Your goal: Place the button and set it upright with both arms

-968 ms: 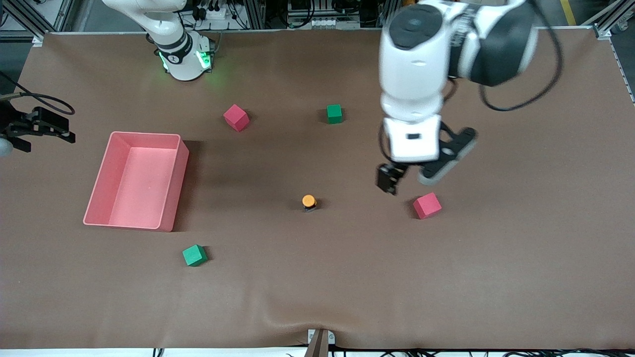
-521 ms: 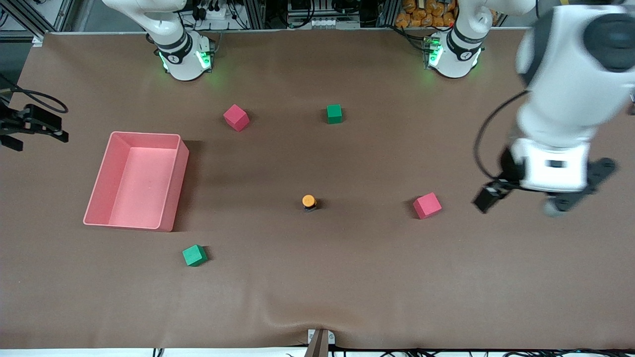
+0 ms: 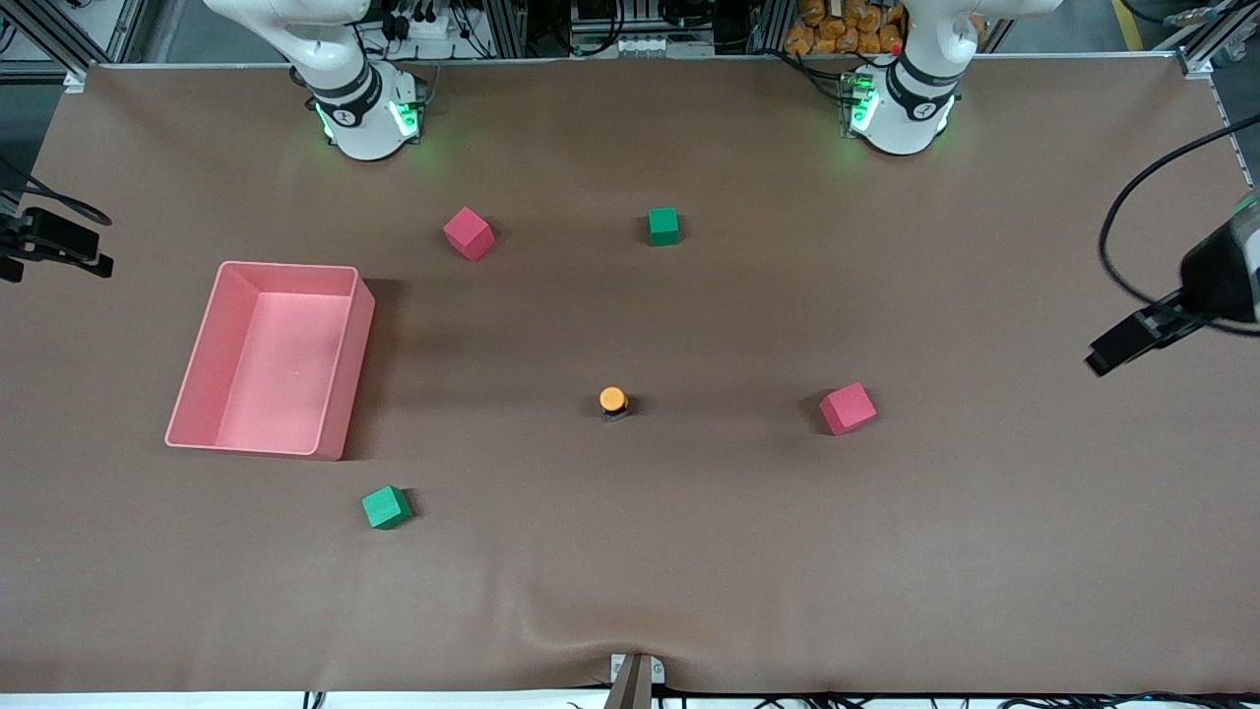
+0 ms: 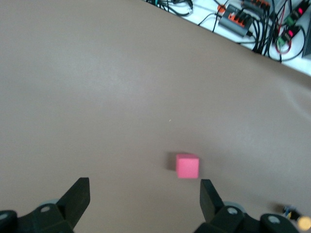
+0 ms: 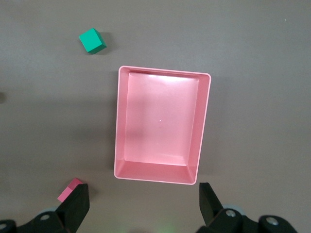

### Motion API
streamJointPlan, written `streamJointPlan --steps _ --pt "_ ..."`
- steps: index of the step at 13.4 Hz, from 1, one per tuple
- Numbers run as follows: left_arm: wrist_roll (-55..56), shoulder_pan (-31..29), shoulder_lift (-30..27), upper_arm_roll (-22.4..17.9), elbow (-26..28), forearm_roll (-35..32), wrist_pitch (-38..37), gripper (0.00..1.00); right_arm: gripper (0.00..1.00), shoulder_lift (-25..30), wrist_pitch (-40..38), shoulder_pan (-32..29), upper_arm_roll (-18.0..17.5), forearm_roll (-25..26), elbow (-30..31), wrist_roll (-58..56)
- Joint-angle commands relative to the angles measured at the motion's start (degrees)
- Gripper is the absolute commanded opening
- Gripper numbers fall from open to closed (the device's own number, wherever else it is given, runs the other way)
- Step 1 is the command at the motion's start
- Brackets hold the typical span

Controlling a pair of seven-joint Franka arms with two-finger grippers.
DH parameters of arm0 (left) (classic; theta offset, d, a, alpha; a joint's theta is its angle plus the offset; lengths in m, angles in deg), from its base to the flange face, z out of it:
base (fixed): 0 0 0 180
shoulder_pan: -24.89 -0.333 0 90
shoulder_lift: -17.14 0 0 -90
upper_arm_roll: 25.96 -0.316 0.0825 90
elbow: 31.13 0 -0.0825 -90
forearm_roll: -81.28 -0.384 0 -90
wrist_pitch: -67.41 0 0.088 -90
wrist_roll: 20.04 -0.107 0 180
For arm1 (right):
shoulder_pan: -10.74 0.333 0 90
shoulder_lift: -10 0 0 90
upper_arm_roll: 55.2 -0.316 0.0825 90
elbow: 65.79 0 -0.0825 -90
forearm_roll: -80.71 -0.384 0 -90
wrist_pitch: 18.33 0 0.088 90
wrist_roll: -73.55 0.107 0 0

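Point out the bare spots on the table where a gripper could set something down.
Widest bare stretch: the brown mat nearer the camera than the button and the nearest green cube. Also open between the button and the pink tray. Tightest: between the button and the red cube.

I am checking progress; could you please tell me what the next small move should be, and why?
Probably none on the small orange-capped black push-button: it stands upright, cap up, midway along the brown table. The left gripper and right gripper are open and empty over its two ends, so I would park both arms.
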Motion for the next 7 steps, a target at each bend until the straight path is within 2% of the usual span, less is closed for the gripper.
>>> streamJointPlan --steps 1,4,7 --pt "-4.7 -8.4 -7.7 7.3 9.5 0.9 0.3 1.0 1.0 0.8 -1.6 -0.3 -0.6 1.5 -0.6 1.3" --pt "-6.7 -10.8 -12.0 9.2 15.0 0.9 0.3 1.0 1.0 0.7 -1.6 -0.1 -0.7 1.5 -0.7 1.5" --pt "-7.3 -9.6 -14.9 9.4 18.2 0.2 -0.5 1.0 1.0 0.7 -1.7 -0.1 -0.8 1.5 -0.7 3.5"
